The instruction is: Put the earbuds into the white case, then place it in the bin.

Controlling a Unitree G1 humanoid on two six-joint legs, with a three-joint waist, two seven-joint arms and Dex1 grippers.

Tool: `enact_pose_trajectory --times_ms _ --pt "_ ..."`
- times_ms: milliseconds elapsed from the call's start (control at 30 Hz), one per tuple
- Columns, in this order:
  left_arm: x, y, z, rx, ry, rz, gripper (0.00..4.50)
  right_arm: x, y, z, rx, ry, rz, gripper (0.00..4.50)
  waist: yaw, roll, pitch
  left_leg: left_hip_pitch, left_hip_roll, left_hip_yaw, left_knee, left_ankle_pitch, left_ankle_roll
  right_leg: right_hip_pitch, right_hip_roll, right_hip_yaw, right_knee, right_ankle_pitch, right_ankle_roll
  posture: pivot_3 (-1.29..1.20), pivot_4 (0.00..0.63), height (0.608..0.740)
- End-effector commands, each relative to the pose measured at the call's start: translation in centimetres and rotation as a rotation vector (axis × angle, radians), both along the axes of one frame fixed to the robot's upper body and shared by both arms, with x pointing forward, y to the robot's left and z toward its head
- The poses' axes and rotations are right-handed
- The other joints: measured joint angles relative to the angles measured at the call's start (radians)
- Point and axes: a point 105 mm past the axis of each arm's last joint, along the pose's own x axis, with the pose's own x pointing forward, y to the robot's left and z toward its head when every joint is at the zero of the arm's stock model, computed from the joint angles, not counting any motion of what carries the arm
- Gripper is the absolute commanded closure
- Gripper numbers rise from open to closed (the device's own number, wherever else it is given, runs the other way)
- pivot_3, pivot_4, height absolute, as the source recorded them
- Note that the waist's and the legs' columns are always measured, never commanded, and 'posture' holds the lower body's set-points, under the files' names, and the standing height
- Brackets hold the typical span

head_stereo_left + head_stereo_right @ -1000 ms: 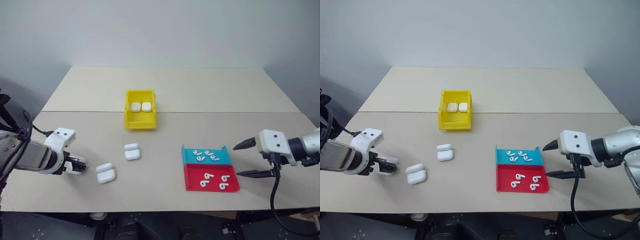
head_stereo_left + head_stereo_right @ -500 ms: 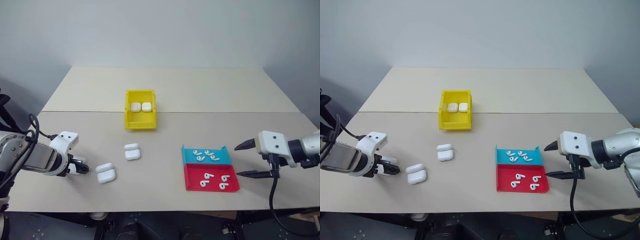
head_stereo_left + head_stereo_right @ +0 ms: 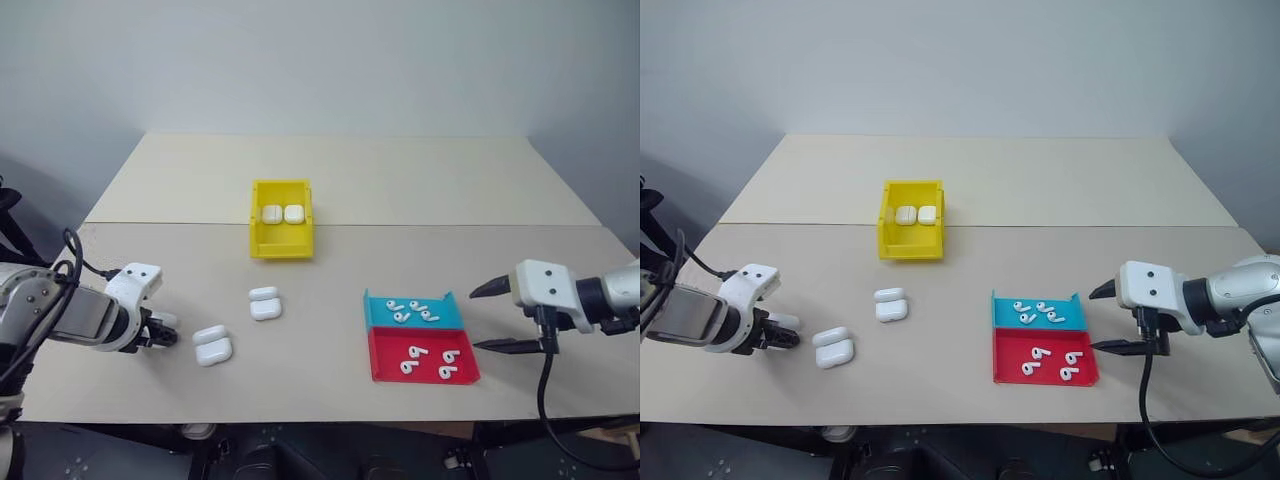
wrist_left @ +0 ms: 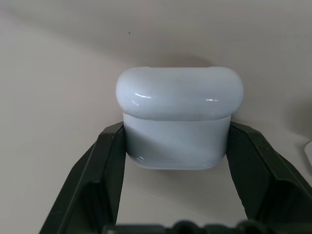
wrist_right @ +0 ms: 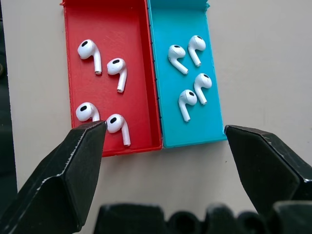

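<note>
Pinching a small glossy white rounded case [image 4: 179,119] low on the beige table [image 3: 400,180], the left gripper [image 3: 160,331] hides most of it from overhead. Spread wide, the right gripper [image 5: 163,146] hovers beside tiny white earbuds [image 5: 117,66]. Yellow plastic bin [image 3: 279,245] stands well apart.

head pair overlooks the table [image 3: 400,180]; wrist cameras sit close above it.

A bare lab or test room, this: plain grey wall [image 3: 320,60] running across from ten to two o'clock, a pale tabletop [image 3: 340,260] of two boards butted together, nothing homely on it, just small coloured trays [image 3: 420,340] at four o'clock.
</note>
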Motion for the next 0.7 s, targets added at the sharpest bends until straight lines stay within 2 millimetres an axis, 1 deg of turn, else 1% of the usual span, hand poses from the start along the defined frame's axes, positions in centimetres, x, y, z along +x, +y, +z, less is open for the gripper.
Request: enact_pose_trajectory --times_ms 33,100,133,200,267,400,433,500,533,567,600,633,700 --pt "0.2 -0.1 2.8 0.046 -0.100 -0.040 1.73 0.3 0.2 1.7 -0.007 -0.069 0.039 0.00 -0.002 0.000 0.000 0.000 0.000 0.000 0.000 0.000 0.000 0.000 0.000 0.000 0.000 0.000 0.000 0.00 0.150 0.740" --pt "0.2 -0.3 4.4 0.073 -0.172 -0.063 1.73 0.5 0.4 2.4 -0.007 -0.103 0.070 0.00 -0.003 -0.001 0.000 -0.001 0.000 0.000 0.000 0.000 0.000 -0.001 0.000 0.000 0.000 0.000 0.000 0.00 0.150 0.740" --pt "0.3 -0.4 4.8 0.079 -0.196 -0.065 1.73 0.6 0.3 2.6 -0.009 -0.112 0.078 0.00 -0.002 0.000 0.000 -0.001 0.000 0.000 0.000 0.000 0.000 -0.001 0.000 0.000 -0.001 0.000 0.000 0.00 0.150 0.740" --pt "0.2 -0.6 6.1 0.097 -0.260 -0.084 1.73 0.8 0.2 2.8 -0.044 -0.099 0.082 0.00 -0.002 0.000 0.000 0.000 0.000 0.000 -0.001 0.000 0.000 0.000 0.000 0.000 -0.001 0.000 0.000 0.00 0.150 0.740" --pt "0.2 -1.8 7.8 0.079 -0.354 -0.142 1.73 0.9 0.5 3.1 -0.065 -0.069 0.086 0.00 -0.002 0.000 0.000 0.000 0.000 0.000 0.000 0.000 0.000 0.000 0.000 0.000 -0.001 0.000 0.000 0.00 0.150 0.740" --pt "0.6 -4.1 9.7 0.062 -0.484 -0.253 1.73 0.7 1.6 3.1 -0.091 -0.054 0.148 0.00 0.000 0.000 0.000 -0.001 0.000 0.000 0.000 0.000 0.000 0.000 0.000 0.000 -0.001 0.000 0.000 0.00 0.150 0.740" --pt "0.6 -4.7 10.0 0.067 -0.517 -0.295 1.73 0.6 1.8 3.1 -0.099 -0.044 0.155 0.00 0.000 0.000 0.000 -0.001 0.000 0.000 0.000 0.000 -0.001 0.000 0.000 0.000 -0.001 0.000 0.000 0.00 0.150 0.740" --pt "0.6 -7.0 10.7 0.026 -0.639 -0.433 1.73 0.2 2.6 3.0 -0.127 -0.028 0.175 0.00 0.001 0.000 0.000 -0.001 0.000 0.000 -0.001 0.001 -0.002 -0.001 0.000 -0.001 -0.001 0.000 0.000 0.00 0.150 0.740" --pt "0.4 -8.2 11.1 -0.006 -0.720 -0.503 1.73 0.0 3.0 2.9 -0.146 -0.023 0.185 0.00 0.001 0.000 0.000 -0.001 0.000 0.001 -0.001 0.003 -0.005 0.000 0.000 0.000 -0.001 0.000 0.000 0.00 0.150 0.740" --pt "0.4 -9.6 11.9 -0.057 -0.863 -0.574 1.73 -0.3 3.2 2.7 -0.172 -0.020 0.200 0.00 0.001 0.001 0.000 -0.001 0.000 0.001 -0.001 0.003 -0.006 0.000 0.000 0.000 -0.002 0.000 0.000 0.00 0.150 0.740" --pt "0.0 -10.5 12.0 -0.089 -0.936 -0.634 1.73 -0.7 3.6 2.4 -0.188 0.002 0.205 0.00 0.003 0.001 -0.001 -0.001 -0.001 0.002 -0.002 0.004 -0.008 0.000 -0.001 0.000 -0.003 0.000 0.000 0.00 0.150 0.740" --pt "-0.3 -11.1 11.7 -0.117 -0.943 -0.672 1.73 -1.0 3.9 2.3 -0.199 0.014 0.206 0.00 0.004 0.000 0.000 -0.001 -0.001 0.003 -0.001 0.005 -0.008 0.000 -0.001 0.000 -0.003 0.000 0.000 0.00 0.150 0.740" --pt "-0.7 -12.6 11.6 -0.176 -1.049 -0.780 1.73 -1.3 4.6 2.0 -0.210 0.033 0.186 0.00 0.003 0.000 0.000 -0.002 0.001 0.002 -0.002 0.005 -0.008 -0.001 0.000 0.000 -0.004 0.000 0.000 0.00 0.150 0.740"
